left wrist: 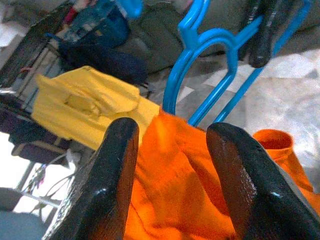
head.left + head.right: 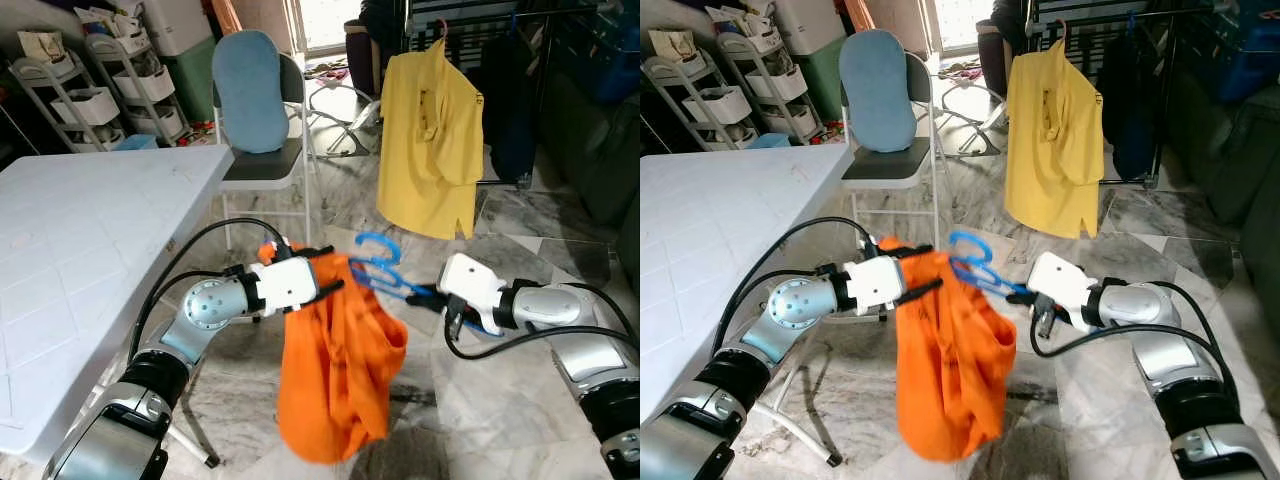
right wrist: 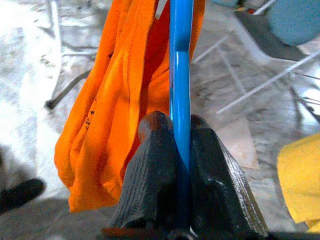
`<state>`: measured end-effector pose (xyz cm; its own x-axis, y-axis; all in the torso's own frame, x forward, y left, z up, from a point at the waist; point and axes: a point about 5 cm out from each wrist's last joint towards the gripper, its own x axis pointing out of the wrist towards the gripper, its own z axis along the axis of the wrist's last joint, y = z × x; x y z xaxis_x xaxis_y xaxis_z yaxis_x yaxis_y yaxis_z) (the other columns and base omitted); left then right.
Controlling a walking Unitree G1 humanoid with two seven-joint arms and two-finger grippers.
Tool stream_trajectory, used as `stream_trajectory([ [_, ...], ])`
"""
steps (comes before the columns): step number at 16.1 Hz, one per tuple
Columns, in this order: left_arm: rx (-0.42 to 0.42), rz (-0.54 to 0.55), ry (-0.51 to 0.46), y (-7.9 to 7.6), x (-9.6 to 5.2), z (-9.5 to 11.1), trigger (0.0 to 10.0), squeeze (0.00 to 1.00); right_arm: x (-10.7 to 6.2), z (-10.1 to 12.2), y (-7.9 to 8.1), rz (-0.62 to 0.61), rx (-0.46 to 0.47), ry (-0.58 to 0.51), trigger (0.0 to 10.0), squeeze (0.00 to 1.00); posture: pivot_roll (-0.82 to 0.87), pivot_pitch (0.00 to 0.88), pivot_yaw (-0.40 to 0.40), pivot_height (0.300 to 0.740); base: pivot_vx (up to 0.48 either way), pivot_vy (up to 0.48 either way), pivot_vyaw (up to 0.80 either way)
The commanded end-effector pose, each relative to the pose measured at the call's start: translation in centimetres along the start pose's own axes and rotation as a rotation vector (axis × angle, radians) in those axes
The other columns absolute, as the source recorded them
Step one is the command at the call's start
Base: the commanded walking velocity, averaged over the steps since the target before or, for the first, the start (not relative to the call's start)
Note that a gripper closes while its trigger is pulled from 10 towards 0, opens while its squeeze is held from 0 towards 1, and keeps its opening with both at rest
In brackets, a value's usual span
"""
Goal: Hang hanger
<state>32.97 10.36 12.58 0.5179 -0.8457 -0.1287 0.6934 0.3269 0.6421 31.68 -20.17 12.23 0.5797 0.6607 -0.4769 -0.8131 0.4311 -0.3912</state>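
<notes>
- Hanger (image 2: 385,268) with orange shirt (image 2: 335,370) held in mid-air between the arms, hook up, long axis running arm to arm.
- Right gripper (image 3: 181,150) clamped on hanger bar.
- Left gripper (image 1: 170,165) open at shirt fabric.
- Rack (image 2: 480,20) ahead, past yellow shirt (image 2: 430,140); right arm nearer.

The floor (image 2: 500,390) is grey-veined marble tile, glossy where daylight from a bright doorway (image 2: 322,20) at the back falls on it. A white table (image 2: 90,250) stands at the left. Behind it is a folding chair (image 2: 262,160) with a blue cushion (image 2: 248,90). White shelves (image 2: 95,100) of clutter line the far left. A yellow shirt (image 2: 430,140) hangs on a dark rack (image 2: 500,30) beside dark clothes (image 2: 515,100).
</notes>
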Motion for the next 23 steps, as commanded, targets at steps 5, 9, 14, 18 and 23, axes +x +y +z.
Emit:
stream_trajectory([
  [5, -0.101, 0.171, 0.012, 0.1, -0.9, -0.9, 10.0, 1.00, 0.3, 1.0, 0.2, -0.079, 0.030, -0.070, 0.0, 0.00, -0.18, 0.000, 0.175, 0.740, 0.000, 0.000, 0.00],
  [9, -0.101, 0.171, 0.012, 0.1, -0.9, -0.9, 10.0, 1.00, 0.3, 1.0, 0.2, -0.079, 0.030, -0.070, 0.0, 0.00, -0.18, 0.000, 0.175, 0.740, 0.000, 0.000, 0.00],
  [14, -0.101, 0.171, 0.012, 0.1, -0.9, -0.9, 10.0, 1.00, 0.3, 1.0, 0.2, -0.079, 0.030, -0.070, 0.0, 0.00, -0.18, 0.000, 0.175, 0.740, 0.000, 0.000, 0.00],
  [18, -0.101, 0.171, 0.012, 0.1, -0.9, -0.9, 10.0, 1.00, 0.3, 1.0, 0.2, -0.079, 0.030, -0.070, 0.0, 0.00, -0.18, 0.000, 0.175, 0.740, 0.000, 0.000, 0.00],
  [23, -0.595, 0.706, 0.097, 2.2, -2.9, -4.2, 10.0, 1.00, 1.7, 2.8, -0.9, -0.297, 0.162, -0.172, 0.0, 0.00, -0.17, 0.000, 0.166, 0.740, 0.000, 0.000, 0.00],
])
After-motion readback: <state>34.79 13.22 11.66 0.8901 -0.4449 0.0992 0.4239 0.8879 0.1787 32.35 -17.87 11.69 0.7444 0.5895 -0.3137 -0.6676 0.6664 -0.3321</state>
